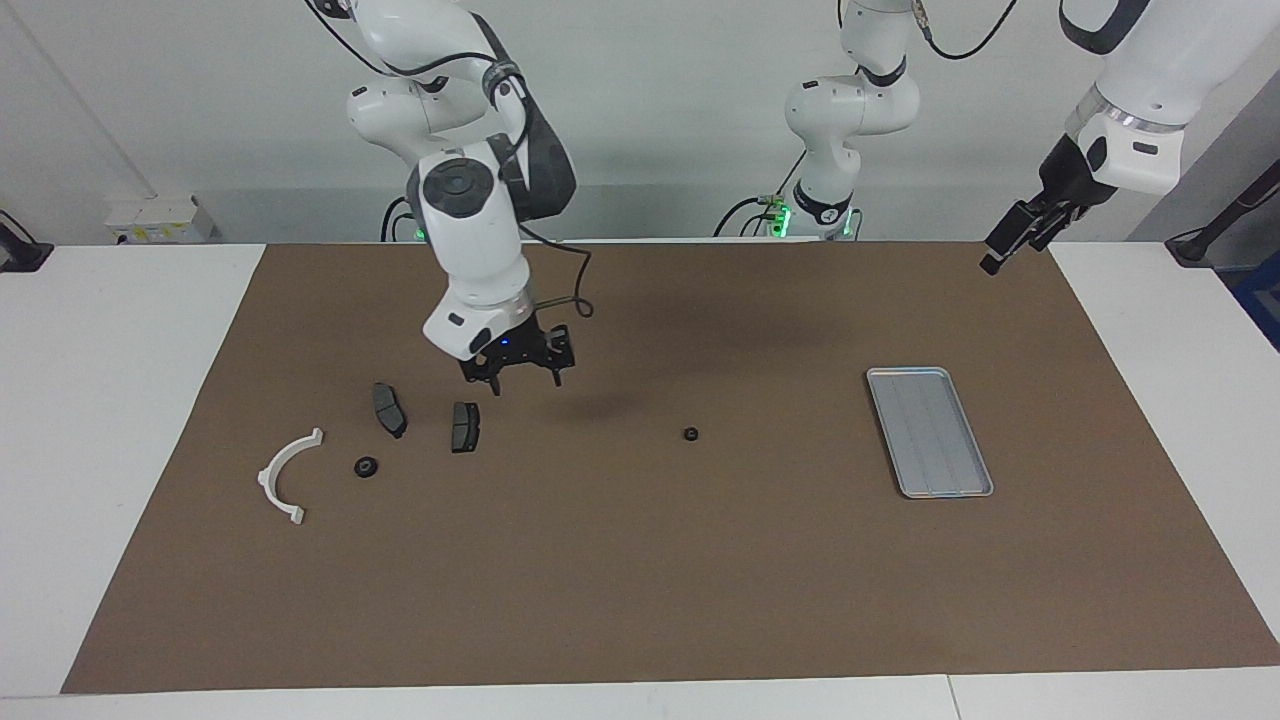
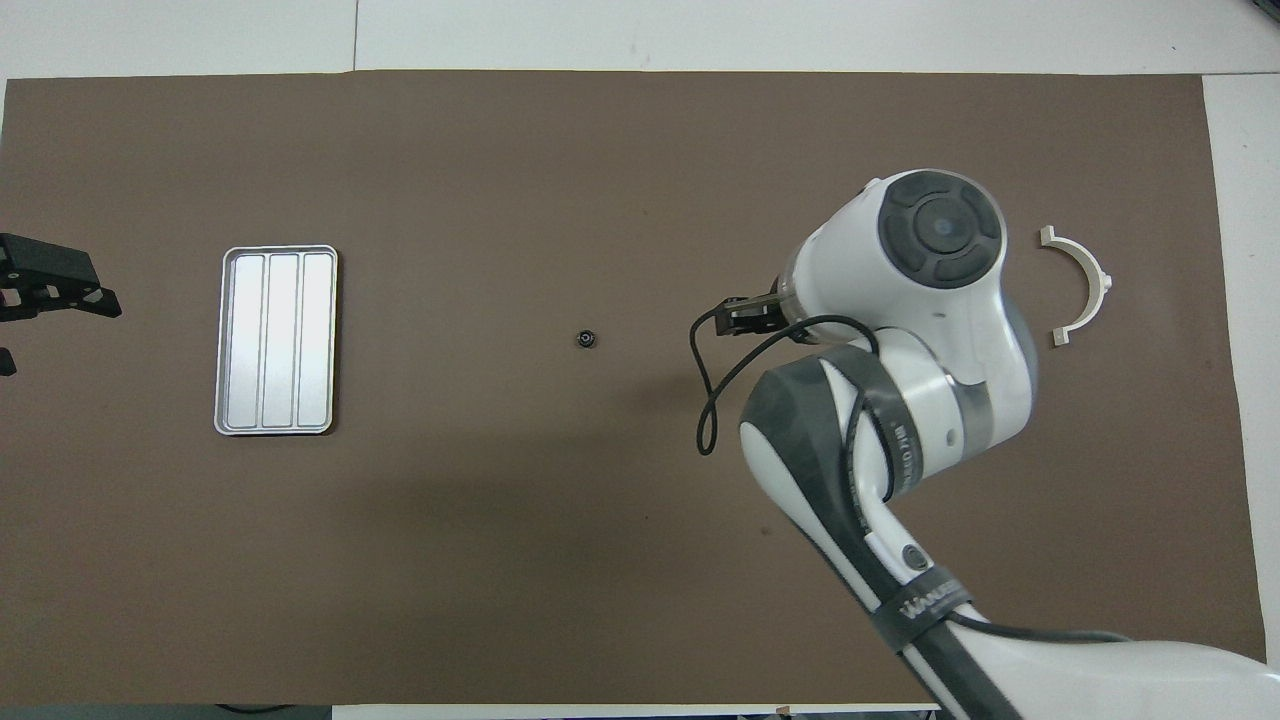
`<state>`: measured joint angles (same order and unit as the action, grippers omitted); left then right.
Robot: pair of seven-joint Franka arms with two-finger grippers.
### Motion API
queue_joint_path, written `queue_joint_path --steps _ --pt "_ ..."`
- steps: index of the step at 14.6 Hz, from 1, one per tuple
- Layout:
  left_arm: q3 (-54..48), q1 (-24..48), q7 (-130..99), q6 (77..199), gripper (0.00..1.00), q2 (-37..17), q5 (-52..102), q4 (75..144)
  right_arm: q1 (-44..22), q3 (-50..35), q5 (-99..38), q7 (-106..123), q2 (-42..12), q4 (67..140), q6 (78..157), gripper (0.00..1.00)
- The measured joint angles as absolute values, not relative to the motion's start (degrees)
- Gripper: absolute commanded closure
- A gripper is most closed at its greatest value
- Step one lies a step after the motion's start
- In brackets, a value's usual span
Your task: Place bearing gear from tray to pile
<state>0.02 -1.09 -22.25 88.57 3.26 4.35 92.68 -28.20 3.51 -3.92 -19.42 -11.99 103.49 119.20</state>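
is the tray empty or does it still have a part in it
Empty. Both views show only bare ribbed metal inside the tray. One small black gear lies on the mat mid-table, another among the pile parts.

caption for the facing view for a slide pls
Right gripper raised beside the pile, tray empty, one bearing gear mid-mat.

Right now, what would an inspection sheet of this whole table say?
Surface: brown mat on a white table.
Job's things: tray holds nothing; one bearing gear on the mat mid-table; another bearing gear in the pile with two brake pads and a white bracket.
Clutter: nothing seen.
End effectors: right end effector open, raised near the pads; left end effector raised at the mat's edge, waiting.
Cables: black cable looped on the right arm.
Surroundings: white wall, green base lights.
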Motion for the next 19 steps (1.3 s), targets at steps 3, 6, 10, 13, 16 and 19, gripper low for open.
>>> queue_joint_path --steps 3,6,10,13,16,19 --pt "-0.22 -1.48 -20.38 88.2 0.0 3.34 4.39 93.19 -34.2 3.45 -3.92 -27.89 -13.96 103.97 123.11 0.13" --pt "-0.76 -1.64 -19.6 91.03 0.0 3.69 4.39 95.57 -36.48 3.49 -3.93 -30.3 -17.34 103.89 127.1 0.14" --pt "-0.84 -1.82 -19.1 92.11 0.0 3.48 4.38 96.02 -39.27 3.51 -3.92 -34.18 -24.79 96.56 128.51 0.17" --pt "-0.95 -1.82 -18.98 92.38 0.0 3.23 4.38 96.33 -41.22 3.52 -3.92 -36.72 -31.79 89.09 128.21 0.2" --pt "-1.14 -1.82 -18.8 92.45 0.0 3.24 4.38 97.08 -41.94 3.56 -3.73 -37.02 -35.55 86.52 128.21 0.23" --pt "-1.47 -1.78 -18.79 92.47 0.0 3.27 4.38 97.16 -41.74 3.9 -3.43 -37.02 -35.97 85.84 128.22 0.3"
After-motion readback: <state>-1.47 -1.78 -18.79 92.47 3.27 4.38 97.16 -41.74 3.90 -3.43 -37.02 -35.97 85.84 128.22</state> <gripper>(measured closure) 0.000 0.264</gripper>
